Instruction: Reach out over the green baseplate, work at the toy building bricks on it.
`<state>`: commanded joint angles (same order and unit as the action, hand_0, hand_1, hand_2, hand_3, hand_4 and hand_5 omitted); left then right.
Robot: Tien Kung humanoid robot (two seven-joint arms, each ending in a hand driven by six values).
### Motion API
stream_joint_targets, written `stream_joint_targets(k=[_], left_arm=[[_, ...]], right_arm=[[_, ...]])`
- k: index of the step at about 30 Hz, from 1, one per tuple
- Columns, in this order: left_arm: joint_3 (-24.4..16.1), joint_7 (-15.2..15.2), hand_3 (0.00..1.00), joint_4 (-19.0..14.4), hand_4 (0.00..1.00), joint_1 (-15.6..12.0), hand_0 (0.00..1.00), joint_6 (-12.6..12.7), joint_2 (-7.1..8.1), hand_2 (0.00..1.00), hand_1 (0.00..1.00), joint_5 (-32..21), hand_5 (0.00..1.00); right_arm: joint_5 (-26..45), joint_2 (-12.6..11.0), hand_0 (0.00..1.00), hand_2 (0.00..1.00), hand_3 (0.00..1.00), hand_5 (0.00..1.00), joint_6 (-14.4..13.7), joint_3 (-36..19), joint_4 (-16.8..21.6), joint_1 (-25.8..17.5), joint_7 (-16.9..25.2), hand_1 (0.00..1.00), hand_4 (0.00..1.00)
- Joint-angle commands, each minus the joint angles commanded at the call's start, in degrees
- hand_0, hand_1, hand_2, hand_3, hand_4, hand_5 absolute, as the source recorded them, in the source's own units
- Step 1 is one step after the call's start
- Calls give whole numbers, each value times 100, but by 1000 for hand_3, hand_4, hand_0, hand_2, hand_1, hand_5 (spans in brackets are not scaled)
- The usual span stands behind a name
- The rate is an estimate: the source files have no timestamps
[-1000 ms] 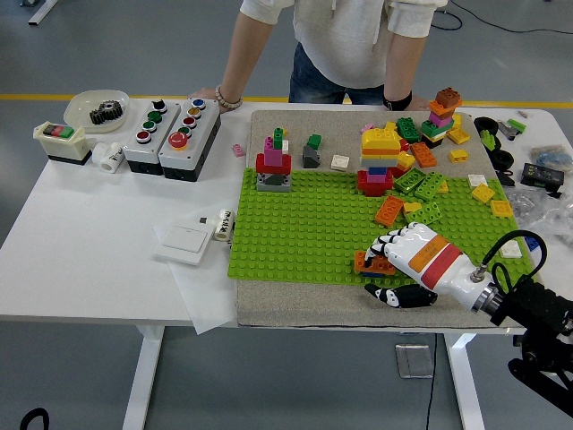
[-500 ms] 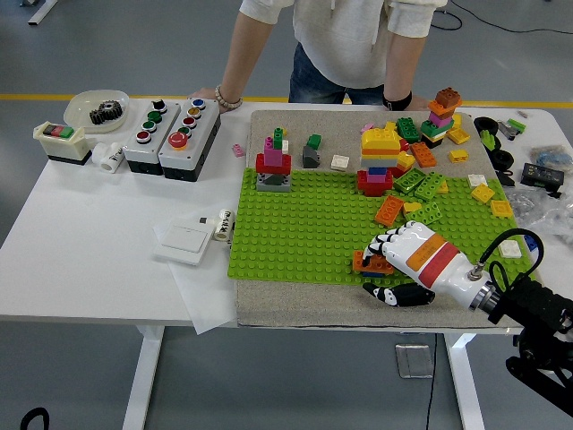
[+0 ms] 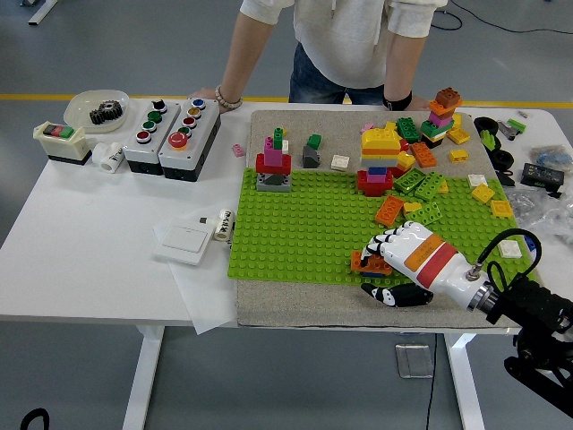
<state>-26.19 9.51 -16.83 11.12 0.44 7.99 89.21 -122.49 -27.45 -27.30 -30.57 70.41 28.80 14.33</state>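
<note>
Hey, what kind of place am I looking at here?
Probably a robotics lab or test workshop: a grey floor with a yellow line, industrial push-button boxes on a white table, and a robot hand over toy bricks.

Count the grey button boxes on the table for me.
2, side by side at the table's far left: the left button box next to the white dish, and the right button box toward the green baseplate. None looks hidden.

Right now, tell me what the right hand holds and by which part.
The right hand has its fingers curled over the orange brick at the green baseplate's near edge, covering its right end. Whether it is gripped cannot be told.
</note>
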Motion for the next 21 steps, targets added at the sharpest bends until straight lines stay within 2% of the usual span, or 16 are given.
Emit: stream_joint_targets(k=[21], left_arm=[[4,-3,615,0,671,27,631,3,10,692,644,17,665]], right_arm=[[-1,-27,295,576,536,453,4,-38,-6,15,16,476,721]])
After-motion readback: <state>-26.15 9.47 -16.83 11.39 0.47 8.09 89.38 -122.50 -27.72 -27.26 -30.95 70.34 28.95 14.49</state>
